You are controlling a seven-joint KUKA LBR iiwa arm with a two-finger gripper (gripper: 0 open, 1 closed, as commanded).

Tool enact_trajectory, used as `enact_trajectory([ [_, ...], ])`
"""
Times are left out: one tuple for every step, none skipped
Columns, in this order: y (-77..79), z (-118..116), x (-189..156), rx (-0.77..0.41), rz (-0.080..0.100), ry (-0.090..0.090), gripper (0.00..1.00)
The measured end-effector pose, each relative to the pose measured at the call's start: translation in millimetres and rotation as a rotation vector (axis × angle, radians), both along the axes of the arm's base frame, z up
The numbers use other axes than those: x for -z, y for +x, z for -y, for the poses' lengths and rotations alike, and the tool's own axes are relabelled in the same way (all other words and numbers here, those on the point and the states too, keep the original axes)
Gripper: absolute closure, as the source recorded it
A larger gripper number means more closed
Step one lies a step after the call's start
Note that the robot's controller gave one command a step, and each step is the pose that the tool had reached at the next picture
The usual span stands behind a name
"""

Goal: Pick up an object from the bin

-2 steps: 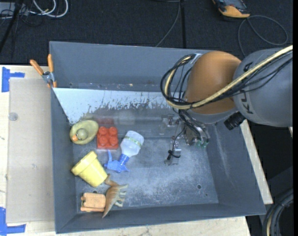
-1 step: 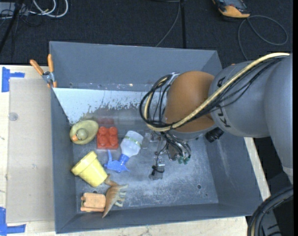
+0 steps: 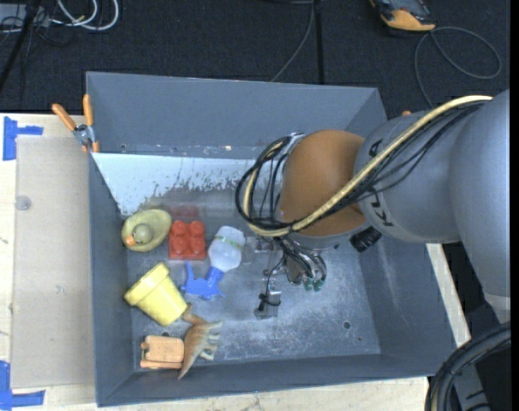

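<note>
So the arm (image 3: 439, 178) comes into the grey bin (image 3: 362, 324) from the right, orange wrist cover (image 3: 315, 178) wrapped in cables. The jaws hang low over bare floor near the middle, just right of a small blue piece (image 3: 204, 283) and a clear whitish bottle (image 3: 227, 248). Everything else sits on the left: red brick (image 3: 187, 240), yellowish avocado half, yellow cup (image 3: 159, 295) on its side, then a brown toy animal (image 3: 198, 341) touching a tan block (image 3: 162, 351) by the front wall.

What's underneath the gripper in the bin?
Bare grey bin floor lies below the gripper; a blue toy and clear cup sit left of it. The orange wrist cover hides the floor further back.
</note>
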State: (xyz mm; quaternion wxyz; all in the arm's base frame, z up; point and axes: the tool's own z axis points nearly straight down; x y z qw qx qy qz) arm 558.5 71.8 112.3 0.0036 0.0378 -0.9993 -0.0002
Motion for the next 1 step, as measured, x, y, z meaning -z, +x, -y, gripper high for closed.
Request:
enact_trajectory([
  [6.3, 4.1, 9.3, -0.114, 0.004, 0.002, 0.0],
])
